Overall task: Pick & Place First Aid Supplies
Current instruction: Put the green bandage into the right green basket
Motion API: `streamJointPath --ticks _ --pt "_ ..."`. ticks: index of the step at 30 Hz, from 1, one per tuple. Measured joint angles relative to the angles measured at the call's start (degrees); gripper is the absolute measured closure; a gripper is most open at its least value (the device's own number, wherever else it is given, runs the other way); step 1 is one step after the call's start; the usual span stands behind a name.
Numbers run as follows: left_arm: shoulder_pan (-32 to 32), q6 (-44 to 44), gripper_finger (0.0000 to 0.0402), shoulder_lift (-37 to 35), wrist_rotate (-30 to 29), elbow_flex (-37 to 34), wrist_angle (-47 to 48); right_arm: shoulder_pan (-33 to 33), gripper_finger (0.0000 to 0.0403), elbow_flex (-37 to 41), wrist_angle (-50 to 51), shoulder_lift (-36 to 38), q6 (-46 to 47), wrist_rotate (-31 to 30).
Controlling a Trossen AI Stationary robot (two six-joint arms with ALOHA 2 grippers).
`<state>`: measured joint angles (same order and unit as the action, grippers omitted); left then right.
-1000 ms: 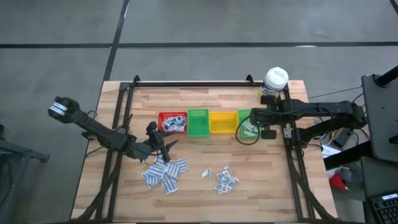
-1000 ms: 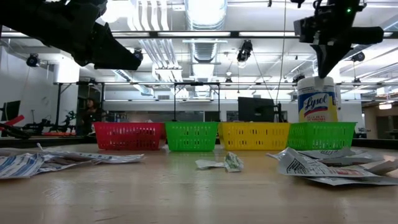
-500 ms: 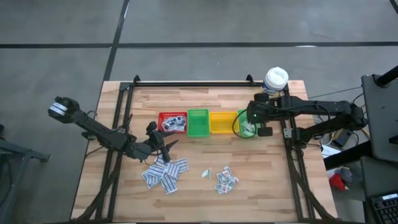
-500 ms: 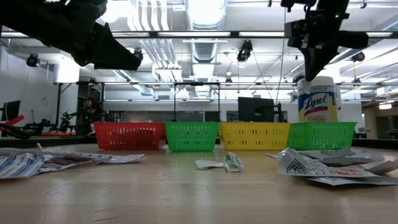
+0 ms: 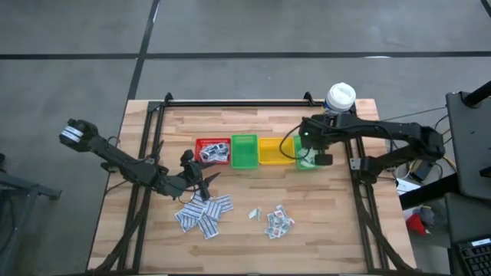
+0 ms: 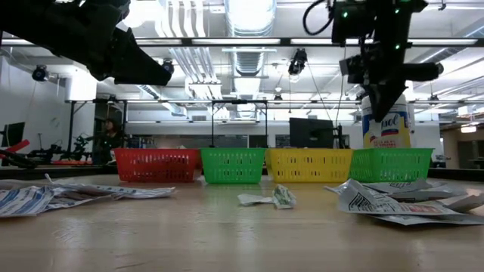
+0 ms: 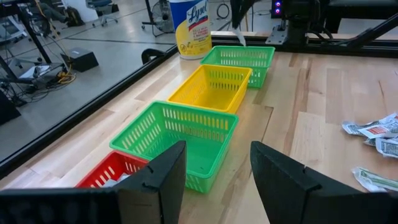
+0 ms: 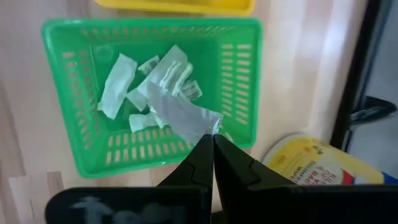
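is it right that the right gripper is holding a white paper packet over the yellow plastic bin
Not quite. The right gripper is shut on a white paper packet, but it hangs over the green plastic bin at the end of the row, beside the white-capped bottle, not over the yellow plastic bin. The right wrist view shows this.

- High view: even overhead light on the wooden table (image 5: 253,230); short soft shadows under the arms; no glare; the grey floor is evenly lit.
- Low view: strong backlight from the ceiling lights (image 6: 253,11), which are blown out white; both arms read as dark silhouettes; the near tabletop is soft, and the row of baskets (image 6: 302,165) is sharper.
- Left wrist view: bright, with a pale sheen on the wood; the two near fingers (image 7: 155,177) are dark and soft.
- Right wrist view: blurred throughout; the green basket (image 8: 59,112) and the packets (image 8: 168,93) are smeared, the wood washed out.
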<state>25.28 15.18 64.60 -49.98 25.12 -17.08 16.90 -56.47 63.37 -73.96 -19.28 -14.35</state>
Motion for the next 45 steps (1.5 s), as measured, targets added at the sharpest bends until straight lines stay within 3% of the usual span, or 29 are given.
streamJointPath --ticks 15,20,45 --pt "0.0 0.0 0.0221 0.0 0.0 0.0 0.0 2.5 0.0394 0.0 -1.0 -13.1 -0.7 4.5" --pt "0.0 0.0 0.0221 0.0 0.0 0.0 0.0 3.0 0.0394 0.0 -1.9 -14.7 -2.6 7.1" --pt "0.0 0.0 0.0221 0.0 1.1 0.0 0.0 5.2 0.0394 0.8 -4.0 -15.4 1.4 6.9"
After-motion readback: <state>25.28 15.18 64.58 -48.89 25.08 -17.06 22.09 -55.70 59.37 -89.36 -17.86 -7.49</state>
